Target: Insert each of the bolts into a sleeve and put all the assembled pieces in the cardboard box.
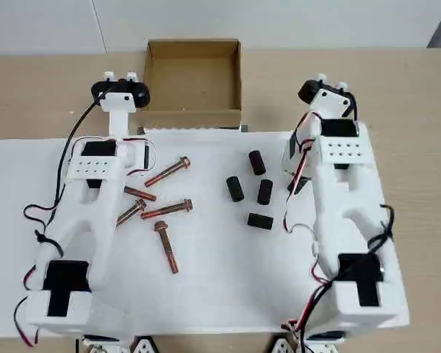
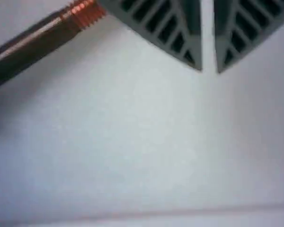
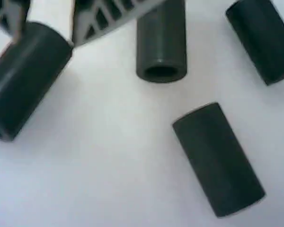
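Several copper bolts lie left of centre on the white sheet, among them one [image 1: 167, 171] close to the left arm and one [image 1: 167, 246] nearer the front. Several black sleeves lie right of centre, such as one [image 1: 235, 188] and another [image 1: 259, 220]. The cardboard box [image 1: 193, 118] stands open at the back. My left gripper [image 2: 210, 70] hovers shut over bare sheet, beside a bolt's threaded end [image 2: 85, 12]. My right gripper [image 3: 46, 38] is open just above one sleeve [image 3: 23, 80], holding nothing. Other sleeves [image 3: 161, 42] [image 3: 217, 158] lie close by.
Both white arms reach forward, the left arm [image 1: 88, 191] along the left side and the right arm [image 1: 345, 191] along the right. The white sheet [image 1: 220, 294] covers a wooden table [image 1: 397, 81]. Red and black cables hang beside each arm.
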`<state>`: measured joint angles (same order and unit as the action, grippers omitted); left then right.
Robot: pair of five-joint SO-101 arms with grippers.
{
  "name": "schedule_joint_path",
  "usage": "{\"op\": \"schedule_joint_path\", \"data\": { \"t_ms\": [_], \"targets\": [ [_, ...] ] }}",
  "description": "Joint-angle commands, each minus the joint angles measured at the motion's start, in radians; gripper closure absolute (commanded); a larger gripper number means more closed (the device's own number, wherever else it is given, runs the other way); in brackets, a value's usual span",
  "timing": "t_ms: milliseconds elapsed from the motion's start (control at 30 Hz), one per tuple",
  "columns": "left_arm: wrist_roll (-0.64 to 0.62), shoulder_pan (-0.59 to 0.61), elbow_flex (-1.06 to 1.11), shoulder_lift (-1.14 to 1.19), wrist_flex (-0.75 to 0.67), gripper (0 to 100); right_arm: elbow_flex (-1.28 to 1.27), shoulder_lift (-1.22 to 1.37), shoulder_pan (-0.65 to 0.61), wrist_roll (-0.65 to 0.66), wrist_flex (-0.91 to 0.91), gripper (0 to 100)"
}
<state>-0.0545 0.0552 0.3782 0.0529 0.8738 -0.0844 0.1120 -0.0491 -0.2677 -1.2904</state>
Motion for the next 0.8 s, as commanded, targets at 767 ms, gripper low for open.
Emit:
{"op": "schedule_joint_path", "data": {
  "t_ms": [767],
  "targets": [
    [-0.008, -0.008, 0.007, -0.006, -0.029, 99, 0.064, 0.137, -0.042, -0.006, 0.035, 82.2]
  ]
}}
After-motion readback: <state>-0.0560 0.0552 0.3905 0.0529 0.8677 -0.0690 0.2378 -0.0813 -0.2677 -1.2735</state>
